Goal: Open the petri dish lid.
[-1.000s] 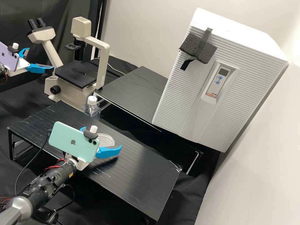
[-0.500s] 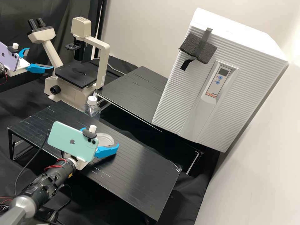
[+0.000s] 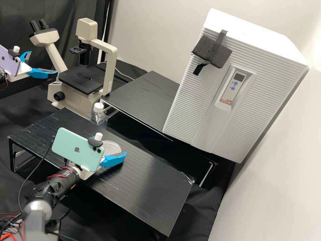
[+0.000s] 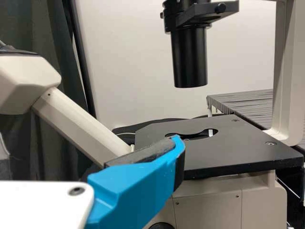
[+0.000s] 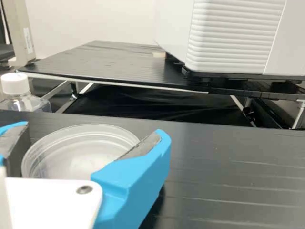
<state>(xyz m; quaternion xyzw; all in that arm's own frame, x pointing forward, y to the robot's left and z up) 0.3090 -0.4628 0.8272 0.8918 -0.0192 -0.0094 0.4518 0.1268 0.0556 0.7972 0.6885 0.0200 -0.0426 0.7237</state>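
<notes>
At the high view's left, your left gripper (image 3: 43,62) has its fingers spread beside the microscope (image 3: 73,97). Next come the white-capped clear bottle (image 3: 97,117), then your right gripper (image 3: 112,146), fingers on either side of the petri dish (image 5: 81,152) on the black table (image 3: 147,187); you can't tell whether they touch it. The white ribbed cabinet (image 3: 264,87) is farther right.

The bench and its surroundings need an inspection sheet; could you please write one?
Surface: black bench, pale scuffs
Job's things: petri dish on the bench; lid on or off, cannot tell
Clutter: bottle just beyond the bench edge
Grippers: left open by the microscope; right around the dish, contact unclear
Cables: red wires on the right arm, black cable near the bench's corner
Surroundings: microscope, white cabinet
</notes>
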